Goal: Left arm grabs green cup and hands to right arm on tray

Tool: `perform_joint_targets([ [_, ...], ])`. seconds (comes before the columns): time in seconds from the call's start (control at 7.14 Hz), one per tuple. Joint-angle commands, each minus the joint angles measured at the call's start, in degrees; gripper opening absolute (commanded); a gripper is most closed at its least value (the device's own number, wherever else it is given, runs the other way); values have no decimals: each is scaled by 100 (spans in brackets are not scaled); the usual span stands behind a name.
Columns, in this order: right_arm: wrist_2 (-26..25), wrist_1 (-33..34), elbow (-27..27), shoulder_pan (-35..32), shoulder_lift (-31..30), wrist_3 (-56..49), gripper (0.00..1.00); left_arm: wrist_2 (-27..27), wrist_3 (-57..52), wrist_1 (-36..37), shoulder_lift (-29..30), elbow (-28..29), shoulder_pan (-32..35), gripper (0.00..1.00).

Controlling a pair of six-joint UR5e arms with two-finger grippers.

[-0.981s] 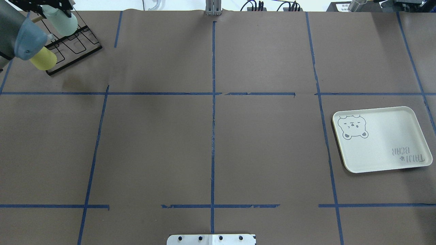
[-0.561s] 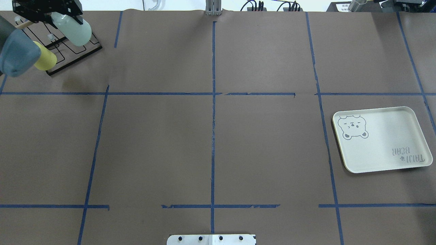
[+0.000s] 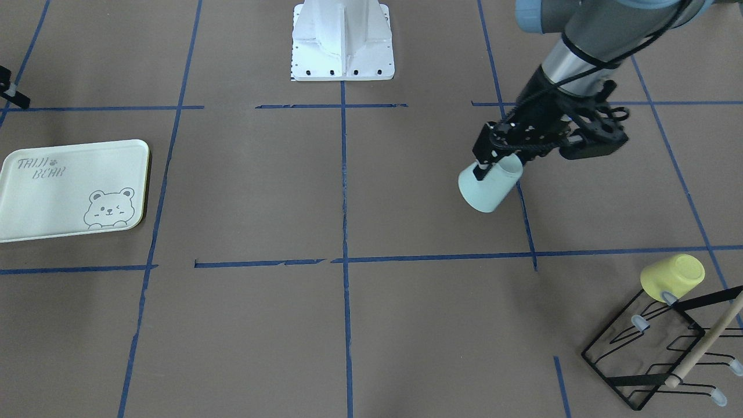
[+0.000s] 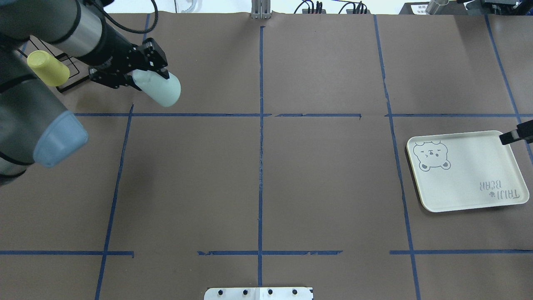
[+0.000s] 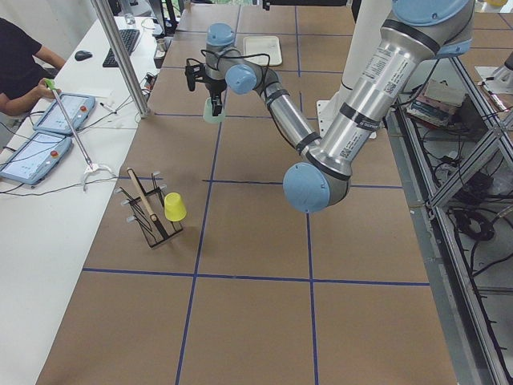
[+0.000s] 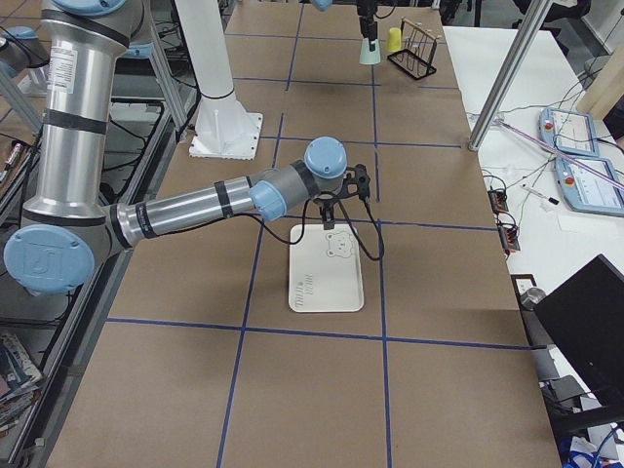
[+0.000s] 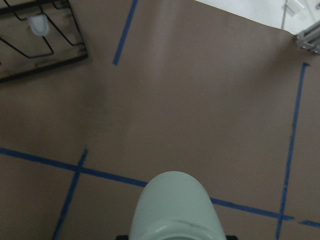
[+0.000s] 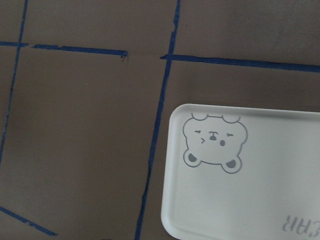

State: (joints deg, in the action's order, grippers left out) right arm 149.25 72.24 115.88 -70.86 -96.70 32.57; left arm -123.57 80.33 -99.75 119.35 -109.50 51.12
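My left gripper [image 4: 143, 79] is shut around the body of the pale green cup [image 4: 161, 90] and holds it tilted above the table, right of the rack. The front view shows both fingers [image 3: 481, 172] outside the cup [image 3: 486, 190]. The cup's base fills the bottom of the left wrist view [image 7: 172, 210]. The cream tray [image 4: 466, 183] with the bear drawing lies at the right and holds nothing. Only a black tip of my right gripper [image 4: 516, 136] shows at the tray's far right corner; it is open. The right wrist view looks down on the tray [image 8: 280, 200].
A yellow cup [image 4: 48, 68] hangs upside down on a black wire rack [image 3: 650, 354] with a wooden bar at the table's far left corner. Blue tape lines cross the brown table. The white robot base [image 3: 342, 40] stands at the near middle edge.
My left arm has carried the green cup away from the rack, rightward and nearer the robot. The tip of my right gripper has come into view at the tray's corner.
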Motion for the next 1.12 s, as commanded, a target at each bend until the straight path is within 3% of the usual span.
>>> perform_joint_targets([
  [0.0,-447,-385,5,999,1104,2288,100,17,1592,-2248,-297,69,-374,6],
  [0.14,-676,-917,5,1465,1431,3246,100,26,2374,-3129,-368,78,-531,6],
  [0.28,-991,-1810,5,1913,1530,4369,100,26,2973,-3817,-378,70,-559,6],
  [0.56,-1240,-3945,-30,2154,1522,6314,99,34,3785,-5048,-378,148,-751,6],
  [0.84,-1957,-5948,-65,2443,1531,8195,99,533,4514,-6513,-387,507,-1048,5],
  [0.98,-2675,-6724,-65,2802,1531,8813,99,1057,4709,-7357,-378,657,-1416,5],
])
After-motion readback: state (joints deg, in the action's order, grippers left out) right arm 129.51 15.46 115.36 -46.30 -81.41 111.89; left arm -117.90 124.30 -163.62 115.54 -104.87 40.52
